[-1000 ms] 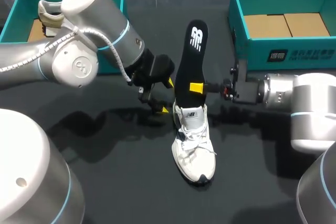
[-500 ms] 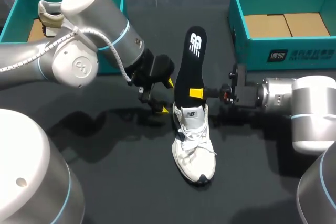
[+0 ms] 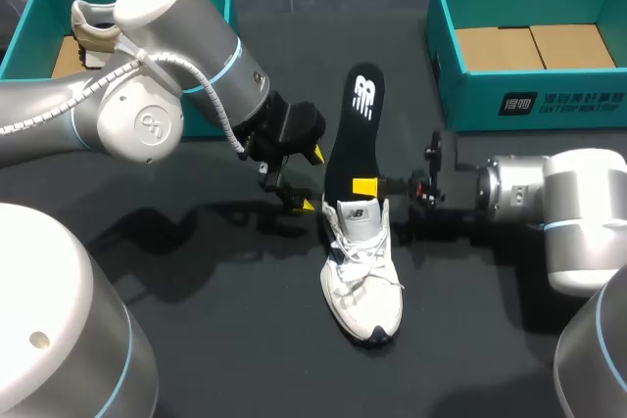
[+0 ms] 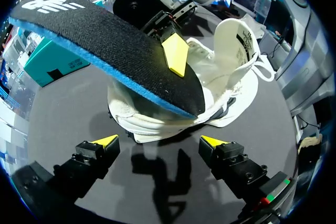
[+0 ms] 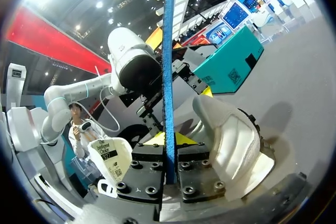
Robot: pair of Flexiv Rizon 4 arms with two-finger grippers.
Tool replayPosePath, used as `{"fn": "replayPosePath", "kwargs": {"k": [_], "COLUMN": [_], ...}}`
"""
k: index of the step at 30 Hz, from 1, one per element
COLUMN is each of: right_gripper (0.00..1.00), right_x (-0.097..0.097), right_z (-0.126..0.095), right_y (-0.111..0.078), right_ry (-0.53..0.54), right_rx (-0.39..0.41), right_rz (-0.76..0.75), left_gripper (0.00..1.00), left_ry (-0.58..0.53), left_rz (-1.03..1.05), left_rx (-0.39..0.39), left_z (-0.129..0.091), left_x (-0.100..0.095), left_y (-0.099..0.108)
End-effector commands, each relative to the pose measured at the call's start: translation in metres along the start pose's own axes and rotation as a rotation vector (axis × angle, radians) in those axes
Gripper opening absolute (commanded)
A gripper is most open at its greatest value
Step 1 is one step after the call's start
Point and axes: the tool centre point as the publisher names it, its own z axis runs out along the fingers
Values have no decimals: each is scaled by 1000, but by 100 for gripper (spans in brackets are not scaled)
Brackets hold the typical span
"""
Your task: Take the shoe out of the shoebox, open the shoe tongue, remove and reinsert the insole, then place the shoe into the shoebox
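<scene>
So: white shoe (image 3: 362, 276) sits upright mid-table (image 3: 196, 320), toe toward the robot, laced. Tongue (image 4: 237, 38) stands up (its label side faces the left wrist camera). Black insole (image 3: 355, 129) has its lower end in the shoe's opening. The rest angles up and out over the heel, with a blue edge along its underside. Right gripper (image 3: 366, 187) is clamped on the insole just above the collar, one yellow tip on the black face. In the right wrist view the insole runs edge-on, pinched between both fingers. Left gripper (image 3: 309, 179) hangs just beside the heel on the shoe's left, fingers spread, nothing between them, not touching the shoe. From its wrist view it faces the heel, with the insole overhead. Right box (image 3: 529, 105) sits at the far right of the table, with cardboard in the bottom. Left box (image 3: 29, 36) sits far left, partly behind the left arm, and holds a second shoe (image 3: 90, 31)
</scene>
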Motion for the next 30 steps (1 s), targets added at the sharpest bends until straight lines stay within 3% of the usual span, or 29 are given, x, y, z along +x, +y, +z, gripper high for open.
{"fn": "replayPosePath", "kwargs": {"k": [1, 14, 27, 30], "right_gripper": [0, 0, 0, 7], "right_x": [1, 2, 2, 3], "right_z": [1, 2, 4, 5], "right_y": [-12, -31, -19, -16], "right_ry": [-1, -3, 11, 13], "right_rx": [14, 44, 47, 51], "right_rz": [17, 72, 49, 44], "left_gripper": [100, 100, 100, 100], "left_ry": [0, 0, 0, 0], "left_rz": [0, 0, 0, 0], "left_rx": [-4, -4, -4, -4], "left_z": [1, 1, 1, 1], "left_x": [0, 0, 0, 0], "left_y": [-1, -1, -1, -1]}}
